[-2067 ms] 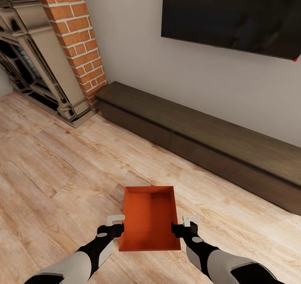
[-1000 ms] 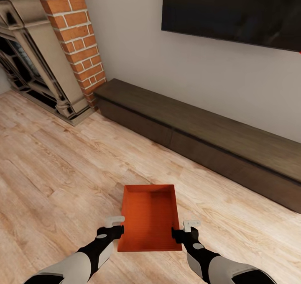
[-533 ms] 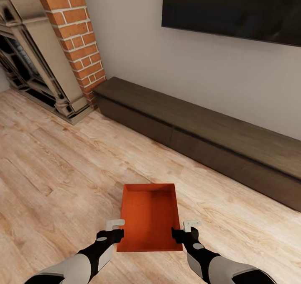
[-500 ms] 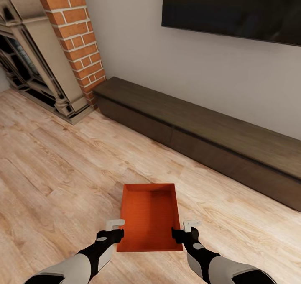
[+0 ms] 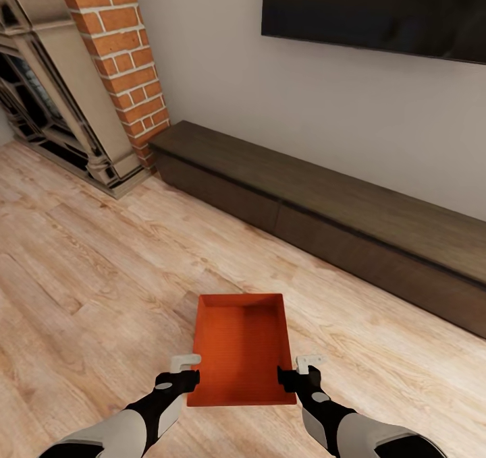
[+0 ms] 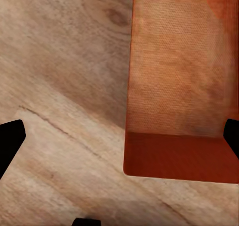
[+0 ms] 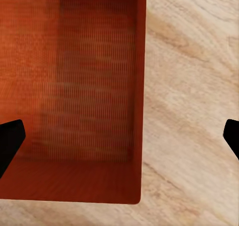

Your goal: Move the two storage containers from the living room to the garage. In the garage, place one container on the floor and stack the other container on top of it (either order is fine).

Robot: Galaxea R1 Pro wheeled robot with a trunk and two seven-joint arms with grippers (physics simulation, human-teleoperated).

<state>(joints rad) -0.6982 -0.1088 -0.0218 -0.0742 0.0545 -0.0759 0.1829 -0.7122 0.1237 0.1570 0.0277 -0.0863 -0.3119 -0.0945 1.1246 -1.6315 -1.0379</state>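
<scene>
The surface underfoot is a light wood plank floor [image 5: 101,255] with visible grain and plank seams. It runs unbroken from the near foreground to the far wall [image 5: 216,73], which is plain and pale.

A low dark wooden cabinet [image 5: 324,222] stands against that wall and crosses the head view diagonally toward the right edge. A dark screen [image 5: 378,9] is mounted on the wall above it. At the left, a red brick column [image 5: 125,53] adjoins an ornate fireplace surround [image 5: 61,100] with a dark interior.

One storage container [image 5: 241,350], orange-red, open-topped and empty, rests on the floor directly ahead of the robot, between the two arms. Its long axis points toward the cabinet.

The left pincer [image 5: 185,370] is at the container's left wall near the near corner. The right pincer [image 5: 297,370] is at the right wall near the near corner. Both pincers stand apart, each with one dark finger tip at either side of its wrist view. It cannot be told whether the fingers bear on the thin walls.

Open floor lies between the container's far edge and the cabinet front. Wider open floor extends to the left, up to the fireplace base. The cabinet bounds the space ahead and to the right.
</scene>
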